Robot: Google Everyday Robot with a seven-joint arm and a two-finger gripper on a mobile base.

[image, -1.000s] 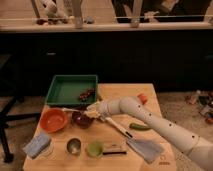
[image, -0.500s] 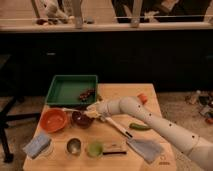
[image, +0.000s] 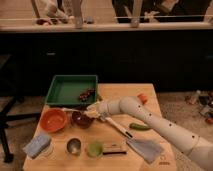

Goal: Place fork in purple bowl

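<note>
The purple bowl [image: 81, 119] sits on the wooden table [image: 120, 95], to the right of an orange bowl [image: 53, 120]. My gripper [image: 93, 112] is at the end of the white arm, just over the purple bowl's right rim. A slim pale piece [image: 70, 109] sticks out to the left from the gripper, above the far rim of the bowl. I cannot tell whether it is the fork, or whether it is held.
A green tray [image: 70, 89] with small dark items lies behind the bowls. A long white-handled utensil [image: 120, 129] lies under the arm. A steel cup [image: 74, 145], a green cup [image: 94, 148], a tan packet [image: 114, 148], two cloths [image: 39, 145] [image: 146, 149] and a green vegetable [image: 139, 127] lie in front.
</note>
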